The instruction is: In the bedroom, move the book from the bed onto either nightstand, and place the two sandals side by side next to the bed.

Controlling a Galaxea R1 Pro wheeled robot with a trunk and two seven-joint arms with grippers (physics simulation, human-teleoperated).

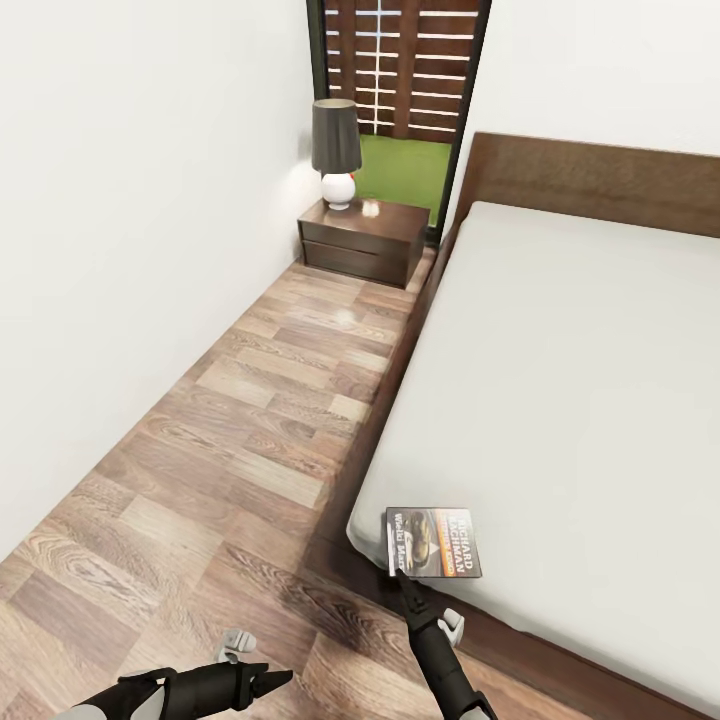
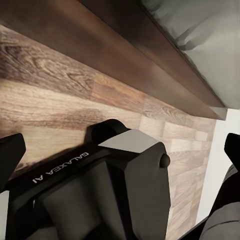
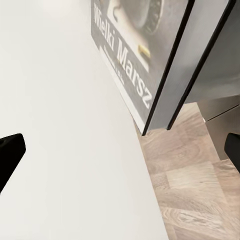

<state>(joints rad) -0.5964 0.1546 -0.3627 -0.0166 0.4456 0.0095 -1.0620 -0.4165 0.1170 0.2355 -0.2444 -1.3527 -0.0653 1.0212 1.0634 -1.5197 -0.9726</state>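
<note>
Book (image 1: 433,542) — lay flat at the bed's (image 1: 560,380) near corner, within easy reach. Right pincer (image 1: 402,580) released, jaws spread, tips at its edge, apparently lined up for a grasp. Left pincer (image 1: 280,678) idle — spread open, empty. Nightstand (image 1: 363,240) well apart.

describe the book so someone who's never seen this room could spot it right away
Start at the big bed with the light grey mattress, then go to its near corner by the floor. The book lies flat there, just beyond the right hand: a thin dark paperback with an orange band, the one printed thing on the plain cover.
</note>
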